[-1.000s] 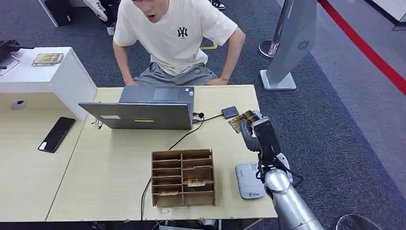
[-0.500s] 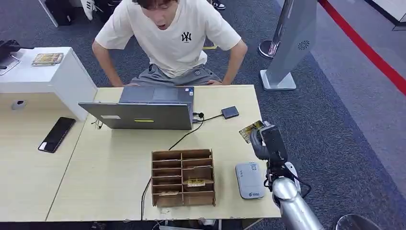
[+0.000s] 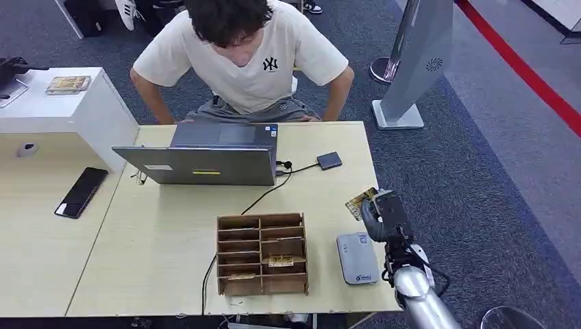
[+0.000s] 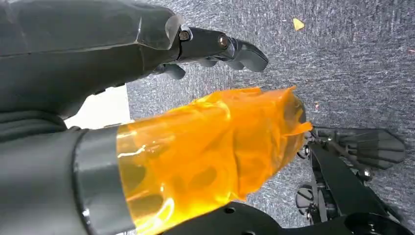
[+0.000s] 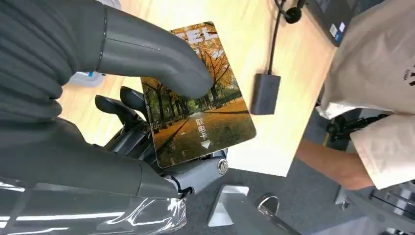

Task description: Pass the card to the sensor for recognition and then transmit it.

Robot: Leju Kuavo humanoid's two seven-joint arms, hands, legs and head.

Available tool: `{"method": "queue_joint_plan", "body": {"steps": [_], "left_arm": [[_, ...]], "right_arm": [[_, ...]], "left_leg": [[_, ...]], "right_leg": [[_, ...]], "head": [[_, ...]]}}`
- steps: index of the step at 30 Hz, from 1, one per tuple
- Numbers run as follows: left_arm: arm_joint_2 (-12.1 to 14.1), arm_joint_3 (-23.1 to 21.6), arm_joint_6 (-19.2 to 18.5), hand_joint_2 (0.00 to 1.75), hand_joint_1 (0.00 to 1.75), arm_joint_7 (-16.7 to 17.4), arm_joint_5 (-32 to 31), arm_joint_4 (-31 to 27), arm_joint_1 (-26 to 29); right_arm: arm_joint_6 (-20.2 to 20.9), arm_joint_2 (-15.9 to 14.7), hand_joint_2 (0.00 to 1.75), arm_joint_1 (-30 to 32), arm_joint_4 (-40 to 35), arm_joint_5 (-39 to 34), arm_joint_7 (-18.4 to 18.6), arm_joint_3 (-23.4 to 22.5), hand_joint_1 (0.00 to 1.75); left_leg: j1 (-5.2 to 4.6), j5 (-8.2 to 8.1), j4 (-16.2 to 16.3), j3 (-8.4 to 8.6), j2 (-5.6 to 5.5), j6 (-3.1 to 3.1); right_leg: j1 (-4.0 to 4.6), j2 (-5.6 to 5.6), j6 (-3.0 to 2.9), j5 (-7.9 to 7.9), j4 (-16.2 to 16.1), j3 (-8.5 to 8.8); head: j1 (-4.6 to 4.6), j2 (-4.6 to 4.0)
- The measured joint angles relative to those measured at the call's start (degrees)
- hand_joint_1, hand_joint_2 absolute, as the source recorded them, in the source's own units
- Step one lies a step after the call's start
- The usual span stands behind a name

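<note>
My right hand [image 3: 384, 214] hovers over the table's right edge and pinches a card [image 3: 360, 203] with an autumn-tree picture. In the right wrist view the thumb [image 5: 151, 54] presses the card [image 5: 200, 117] against the fingers beneath. A small black sensor box [image 3: 329, 160], cabled to the laptop [image 3: 205, 164], lies on the table well ahead of the card, and it also appears in the right wrist view as the black box [image 5: 265, 93]. A grey-white device [image 3: 357, 257] lies flat just left of my right forearm. My left hand [image 4: 73, 49] hangs over carpet, fingers [image 4: 220, 46] stretched out, holding nothing.
A person in a white T-shirt [image 3: 253, 55] leans over the far side of the table [image 3: 157, 253] behind the laptop. A cardboard compartment rack [image 3: 262, 253] stands at the front middle. A black phone [image 3: 81, 192] lies on the left table. A grey stand [image 3: 418, 62] is at the back right.
My right hand has drawn the card back toward me along the table's right edge, away from the black box. The person has bent the head lower over the laptop.
</note>
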Motion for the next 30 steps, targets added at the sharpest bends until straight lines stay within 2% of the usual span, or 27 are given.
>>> {"method": "queue_joint_plan", "body": {"steps": [15,30], "left_arm": [[0.0,1.2,-0.5,0.0,0.0,-0.3,0.6,0.0,0.5],[0.3,1.7,-1.2,0.0,0.0,-0.3,1.3,0.0,0.7]], "right_arm": [[1.8,-1.5,1.75,1.8,0.8,0.0,3.3,0.0,1.75],[5.2,-4.4,1.75,3.0,1.7,-0.3,8.8,0.3,1.75]], "left_leg": [[0.0,0.0,0.0,0.0,0.0,0.0],[0.0,0.0,0.0,-0.01,0.0,0.0]], "right_leg": [[0.0,0.0,0.0,0.0,0.0,0.0],[0.0,0.0,0.0,0.0,0.0,0.0]], "head": [[0.02,0.0],[0.02,0.0]]}}
